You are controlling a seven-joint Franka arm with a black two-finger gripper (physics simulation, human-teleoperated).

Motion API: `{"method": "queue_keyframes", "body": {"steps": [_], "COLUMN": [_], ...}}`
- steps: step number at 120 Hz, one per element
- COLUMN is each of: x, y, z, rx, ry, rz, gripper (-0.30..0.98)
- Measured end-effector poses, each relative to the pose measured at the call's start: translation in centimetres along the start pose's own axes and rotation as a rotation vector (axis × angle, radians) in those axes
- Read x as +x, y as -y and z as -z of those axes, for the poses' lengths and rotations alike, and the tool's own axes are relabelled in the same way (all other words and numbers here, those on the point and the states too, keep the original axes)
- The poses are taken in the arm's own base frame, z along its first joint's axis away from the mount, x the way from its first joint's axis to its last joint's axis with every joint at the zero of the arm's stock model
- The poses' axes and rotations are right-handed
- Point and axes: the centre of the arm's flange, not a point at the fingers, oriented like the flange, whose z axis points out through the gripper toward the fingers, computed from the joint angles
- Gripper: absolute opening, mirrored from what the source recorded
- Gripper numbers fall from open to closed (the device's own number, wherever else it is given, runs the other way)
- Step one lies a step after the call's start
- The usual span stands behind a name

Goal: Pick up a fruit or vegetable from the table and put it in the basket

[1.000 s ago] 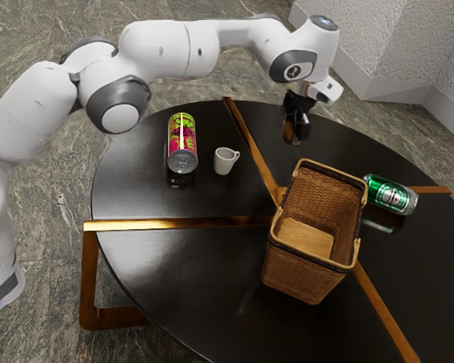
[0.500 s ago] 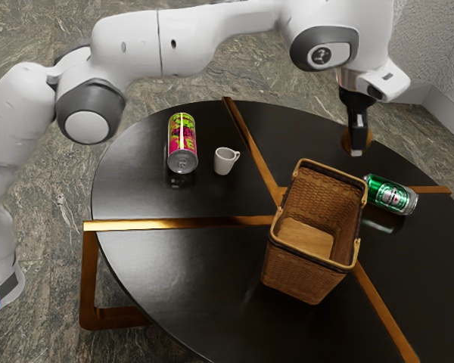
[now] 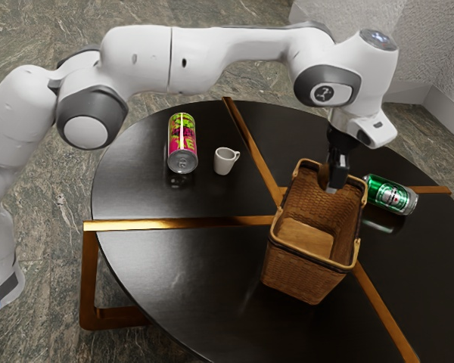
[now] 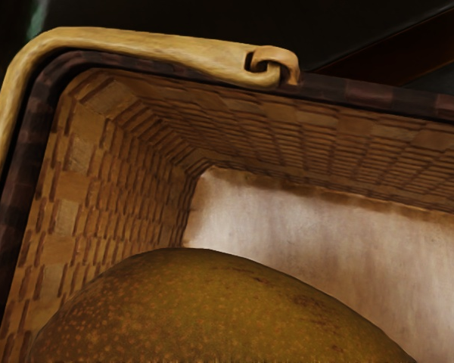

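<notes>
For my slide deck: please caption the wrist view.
Speckled fruit over the basket, pale handle along the rim.

A round table point(image 3: 174, 265) and stone floor point(image 3: 38, 333) suggest a home.

A speckled brownish-green fruit point(image 4: 219, 314), perhaps a pear, lies large just under the gripper. Beyond it, the woven basket's point(image 4: 113, 189) inner walls and pale floor spread below the gripper, and a light handle point(image 4: 151, 49) runs along the dark rim.
</notes>
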Motion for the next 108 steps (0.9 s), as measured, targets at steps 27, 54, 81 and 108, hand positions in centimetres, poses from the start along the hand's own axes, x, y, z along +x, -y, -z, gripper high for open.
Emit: {"method": "queue_keyframes", "body": {"steps": [27,54,81,108], "x": [0.8,2.0,1.1,1.0], "y": [-0.1,-1.1,-1.5,-3.1], "z": [-2.4,-3.2,-3.8,-4.5], "rx": [0.007,0.011,0.017,0.010], "ry": [-0.035,-0.084,-0.005,0.040], "rz": [-0.003,-0.021,-0.032,-0.062], "gripper": [0.51,0.51,0.51,0.51]}}
